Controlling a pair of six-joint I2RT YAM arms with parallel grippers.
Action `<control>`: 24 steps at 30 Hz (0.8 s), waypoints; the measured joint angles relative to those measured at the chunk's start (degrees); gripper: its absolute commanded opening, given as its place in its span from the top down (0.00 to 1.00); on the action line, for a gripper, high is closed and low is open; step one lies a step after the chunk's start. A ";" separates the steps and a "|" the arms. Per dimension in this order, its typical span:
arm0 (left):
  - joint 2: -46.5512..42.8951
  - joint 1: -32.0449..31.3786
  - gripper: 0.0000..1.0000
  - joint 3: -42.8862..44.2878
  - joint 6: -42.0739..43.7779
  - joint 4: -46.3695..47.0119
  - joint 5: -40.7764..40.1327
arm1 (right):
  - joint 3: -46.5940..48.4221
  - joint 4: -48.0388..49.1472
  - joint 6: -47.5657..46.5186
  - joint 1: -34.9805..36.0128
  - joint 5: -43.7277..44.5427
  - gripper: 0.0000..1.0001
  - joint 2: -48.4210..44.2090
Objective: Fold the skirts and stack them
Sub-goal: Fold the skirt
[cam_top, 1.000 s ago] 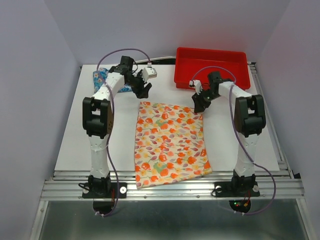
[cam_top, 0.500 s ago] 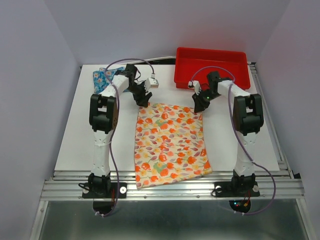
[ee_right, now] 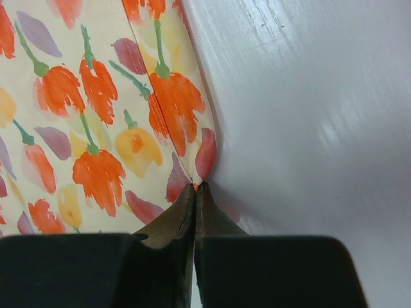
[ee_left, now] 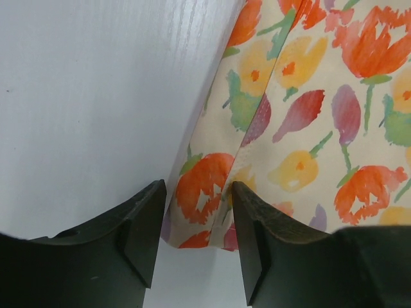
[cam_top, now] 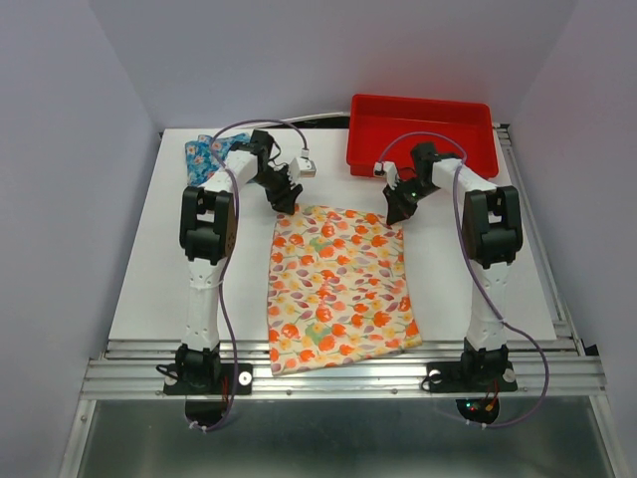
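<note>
The cream-yellow skirt (cam_top: pixel 339 287) with orange and red flowers lies flat on the white table, reaching to the near edge. My left gripper (cam_top: pixel 286 204) is open at its far left corner; in the left wrist view the corner (ee_left: pixel 204 212) sits between the two fingers (ee_left: pixel 136 231). My right gripper (cam_top: pixel 394 212) is shut on the far right corner, pinching the cloth edge (ee_right: pixel 199 168) at the fingertips. The blue floral skirt (cam_top: pixel 204 154) lies bunched at the far left, partly hidden by the left arm.
A red plastic tray (cam_top: pixel 419 134) stands at the far right of the table, just behind the right gripper. Bare white table (cam_top: pixel 169 269) shows on both sides of the spread skirt.
My left gripper has come down from near the blue skirt to the cream skirt's far left corner. My right gripper has stayed at the far right corner.
</note>
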 measured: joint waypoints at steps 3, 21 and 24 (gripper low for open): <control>0.00 0.04 0.42 0.02 -0.39 -0.07 0.52 | 0.02 -0.17 0.02 0.00 0.00 0.99 0.00; 0.83 0.04 0.56 4.09 -2.16 -0.52 1.38 | 1.25 -0.96 1.03 0.00 0.02 0.99 0.39; 0.83 0.07 0.47 4.09 -2.23 -0.61 1.31 | 1.51 -1.01 1.09 0.00 0.00 0.99 0.39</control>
